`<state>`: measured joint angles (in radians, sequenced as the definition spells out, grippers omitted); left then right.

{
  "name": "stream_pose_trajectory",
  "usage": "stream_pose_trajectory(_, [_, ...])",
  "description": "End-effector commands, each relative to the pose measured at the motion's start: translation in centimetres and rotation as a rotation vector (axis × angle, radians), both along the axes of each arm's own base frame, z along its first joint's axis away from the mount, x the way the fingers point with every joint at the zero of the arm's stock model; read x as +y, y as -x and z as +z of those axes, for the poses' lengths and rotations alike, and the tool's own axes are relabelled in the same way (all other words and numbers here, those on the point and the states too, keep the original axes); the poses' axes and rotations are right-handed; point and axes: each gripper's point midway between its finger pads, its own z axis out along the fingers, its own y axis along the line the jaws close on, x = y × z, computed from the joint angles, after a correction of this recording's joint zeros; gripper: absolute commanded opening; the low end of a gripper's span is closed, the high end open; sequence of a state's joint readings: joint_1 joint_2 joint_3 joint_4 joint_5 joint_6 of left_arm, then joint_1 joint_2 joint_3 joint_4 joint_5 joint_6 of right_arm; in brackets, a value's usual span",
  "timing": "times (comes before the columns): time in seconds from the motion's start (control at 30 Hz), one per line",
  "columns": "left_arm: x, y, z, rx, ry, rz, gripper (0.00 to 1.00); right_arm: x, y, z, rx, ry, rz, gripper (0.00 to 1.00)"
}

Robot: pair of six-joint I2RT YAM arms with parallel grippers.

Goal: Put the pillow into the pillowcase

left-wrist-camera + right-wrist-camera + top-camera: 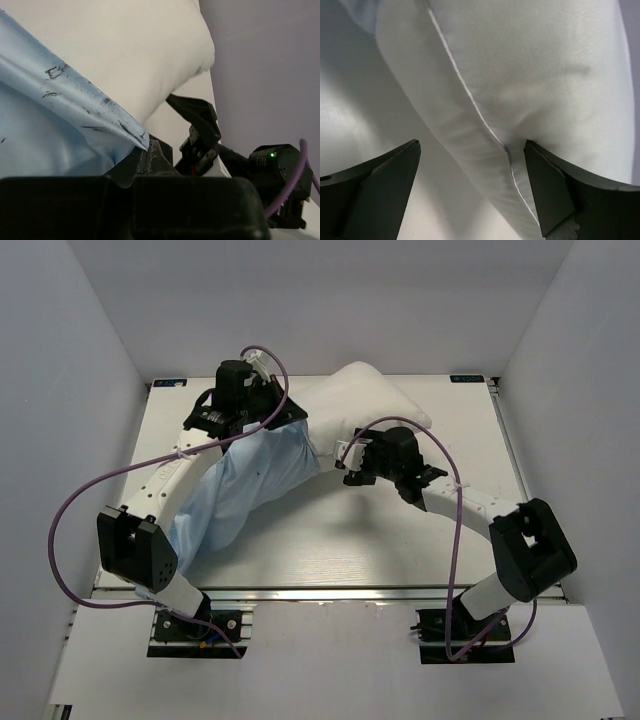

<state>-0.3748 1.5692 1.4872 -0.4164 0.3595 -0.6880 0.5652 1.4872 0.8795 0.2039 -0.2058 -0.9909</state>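
The off-white pillow (pixel 365 405) lies at the table's back centre, its left part inside the light-blue pillowcase (pixel 245 480). My left gripper (pixel 285 415) is shut on the pillowcase's upper edge, holding the hem (pixel 125 127) up against the pillow (pixel 130 45). Beside the pillow's near edge, my right gripper (pixel 350 462) stands wide open. In the right wrist view the pillow's seamed edge (pixel 485 125) sits between the two fingers (pixel 550 190), and the right finger touches the fabric.
The pillowcase's closed end trails toward the near left of the white table (pixel 330 550). Grey walls enclose the table on three sides. Purple cables loop over both arms. The right arm shows in the left wrist view (pixel 270 165).
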Motion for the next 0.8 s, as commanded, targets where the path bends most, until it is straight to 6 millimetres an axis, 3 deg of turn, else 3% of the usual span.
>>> stream_pose_trajectory(0.0, [-0.5, 1.2, 3.6, -0.054, 0.07, -0.057, 0.0, -0.4, -4.7, 6.4, -0.278, -0.069, -0.129, 0.89])
stream_pose_trajectory(0.03, [-0.5, 1.5, 3.5, -0.046, 0.07, -0.063, 0.0, -0.2, -4.9, 7.1, -0.327, -0.074, -0.118, 0.89])
stream_pose_trajectory(0.1, [-0.5, 1.8, 3.3, -0.035, 0.068, -0.074, 0.0, 0.4, -4.9, 6.7, -0.372, -0.05, -0.084, 0.89])
stream_pose_trajectory(0.13, [-0.6, 1.9, 3.3, -0.032, 0.068, -0.079, 0.0, 0.7, -5.0, 7.7, -0.427, -0.073, -0.077, 0.89])
stream_pose_trajectory(0.23, [-0.6, 1.9, 3.0, -0.025, 0.067, -0.085, 0.0, 1.6, -4.6, 8.5, -0.491, -0.088, -0.019, 0.88])
stream_pose_trajectory(0.37, [-1.2, 2.0, 2.7, -0.009, 0.085, -0.111, 0.0, 2.7, -5.8, 6.1, -0.492, 0.002, 0.033, 0.85])
stream_pose_trajectory(0.47, [-1.6, 1.6, 2.9, -0.009, 0.102, -0.123, 0.0, 3.4, -6.7, 3.3, -0.397, 0.059, 0.05, 0.7])
stream_pose_trajectory(0.5, [-1.8, 1.4, 3.4, -0.016, 0.106, -0.129, 0.0, 3.5, -6.8, 2.7, -0.352, 0.064, 0.053, 0.55])
stream_pose_trajectory(0.6, [-2.0, 1.0, 3.8, -0.014, 0.107, -0.14, 0.0, 4.5, -6.6, 2.1, -0.186, 0.023, 0.058, 0.24])
stream_pose_trajectory(0.63, [-2.2, 0.8, 4.8, -0.036, 0.111, -0.147, 0.0, 4.8, -6.4, 2.6, -0.155, -0.002, 0.055, 0.18])
stream_pose_trajectory(0.67, [-2.4, 0.9, 5.0, -0.032, 0.115, -0.158, 0.0, 5.4, -5.9, 3.2, -0.072, -0.063, 0.05, 0.02])
stream_pose_trajectory(0.73, [-2.8, 0.5, 5.9, -0.045, 0.131, -0.176, 0.0, 6.1, -4.5, 5.0, 0.029, -0.148, 0.058, 0.0])
stream_pose_trajectory(0.77, [-3.1, 0.5, 6.5, -0.054, 0.148, -0.189, 0.0, 7.4, -3.4, 7.5, 0.083, -0.222, 0.117, 0.0])
